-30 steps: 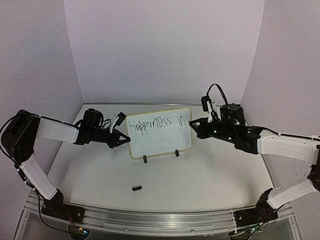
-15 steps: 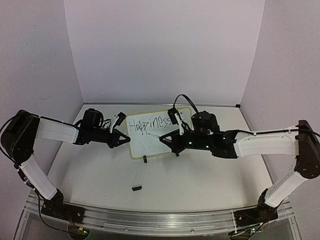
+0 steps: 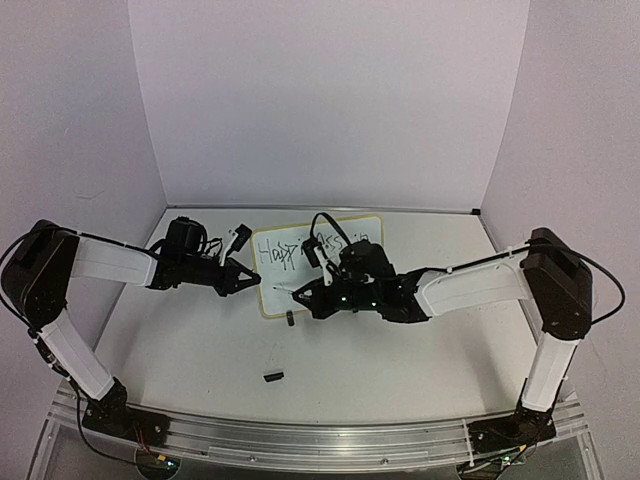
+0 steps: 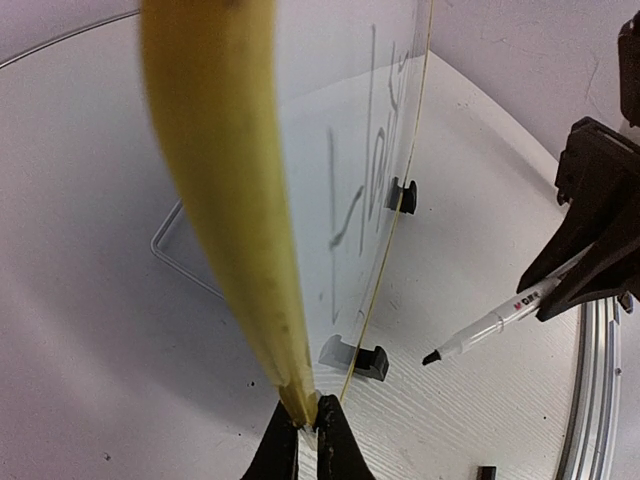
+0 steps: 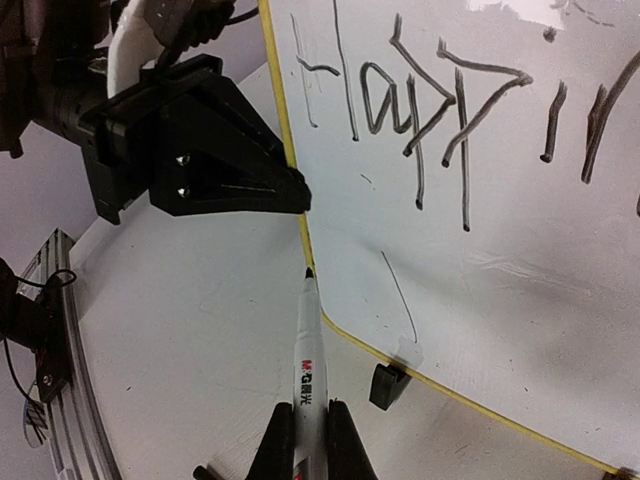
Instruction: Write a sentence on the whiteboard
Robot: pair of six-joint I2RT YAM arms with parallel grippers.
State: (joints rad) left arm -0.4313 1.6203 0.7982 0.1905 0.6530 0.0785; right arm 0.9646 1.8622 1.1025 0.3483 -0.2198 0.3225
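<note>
Whiteboard (image 3: 272,288) stood mid-frame on the tabletop (image 3: 400,370), the sentence (image 5: 430,110) only along its top, lower half blank. Left end effector (image 4: 305,425) was pinched on the left rim. Right end effector (image 5: 308,440) was clamped on the marker (image 5: 308,340), tip beside that rim, so line two looked next, needing the tip set on the face under "Happ".

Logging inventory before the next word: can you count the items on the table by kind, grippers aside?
whiteboard: 1
marker: 1
clip feet: 2
small black cap: 1
Total: 5
</note>
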